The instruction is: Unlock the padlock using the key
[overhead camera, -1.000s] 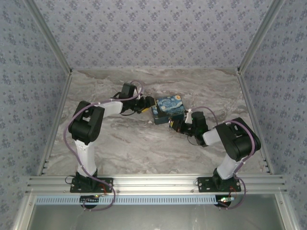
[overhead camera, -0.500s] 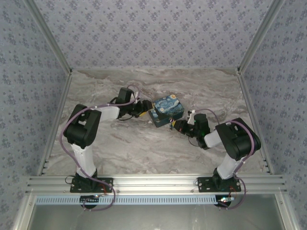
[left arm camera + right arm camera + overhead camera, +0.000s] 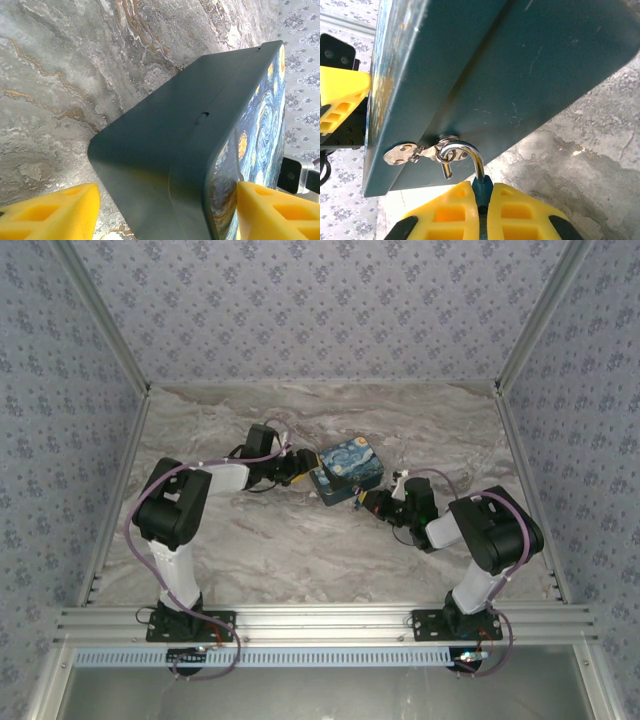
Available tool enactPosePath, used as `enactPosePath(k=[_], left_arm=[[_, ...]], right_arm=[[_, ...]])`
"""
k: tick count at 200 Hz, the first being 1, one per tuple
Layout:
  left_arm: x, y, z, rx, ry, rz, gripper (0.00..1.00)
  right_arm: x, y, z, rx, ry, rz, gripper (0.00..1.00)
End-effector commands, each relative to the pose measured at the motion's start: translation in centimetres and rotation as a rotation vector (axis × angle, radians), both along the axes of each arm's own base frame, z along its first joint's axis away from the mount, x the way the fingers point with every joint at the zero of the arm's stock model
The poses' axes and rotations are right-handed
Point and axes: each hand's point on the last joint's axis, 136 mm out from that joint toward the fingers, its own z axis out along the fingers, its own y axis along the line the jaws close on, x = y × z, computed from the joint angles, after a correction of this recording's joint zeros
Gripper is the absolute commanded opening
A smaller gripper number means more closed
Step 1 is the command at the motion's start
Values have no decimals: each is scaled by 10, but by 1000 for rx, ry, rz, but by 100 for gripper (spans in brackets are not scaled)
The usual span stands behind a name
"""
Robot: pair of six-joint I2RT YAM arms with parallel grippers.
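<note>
- The padlock [image 3: 476, 156] hangs at the front of the starry-night box [image 3: 520, 65], its pale shackle hooked through the ring of the box's metal hasp [image 3: 400, 154]; whether the shackle is latched I cannot tell.
- The right end effector [image 3: 482, 191] is clamped shut on the padlock's blue body, probably to steady it for the key.
- The box lies on the counter [image 3: 300, 550] between the two arms, its painted lid up.
- The left end effector [image 3: 167, 200] stands spread wide about the box's left end. One yellow finger [image 3: 55, 210] is clear of the wall and the other is at the lid edge, seemingly to brace the box.
- The counter is grey marble-patterned, veined with tan.
- Blue-grey floral wallpaper [image 3: 320, 310] lines three sides, and an aluminium rail [image 3: 320, 622] carries the arm bases.
</note>
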Motion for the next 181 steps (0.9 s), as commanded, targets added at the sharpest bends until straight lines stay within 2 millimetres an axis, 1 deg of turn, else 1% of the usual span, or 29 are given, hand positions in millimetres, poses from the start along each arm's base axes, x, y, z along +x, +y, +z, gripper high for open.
enactPosePath(k=[1,47,88,181], left_arm=[[-33,27,-59,148,200,44,70],[-34,26,-60,147,203,45,70],[-33,26,-60,145,204,49,70],[-34,27,-58,145,203,54,71]], right_arm=[[7,-3,5,33,-6,-52,8],[13,-7,10,69,7,-104,8],[16,-11,9,96,43,-141,8],[21,-25,11,113,54,-197,8]])
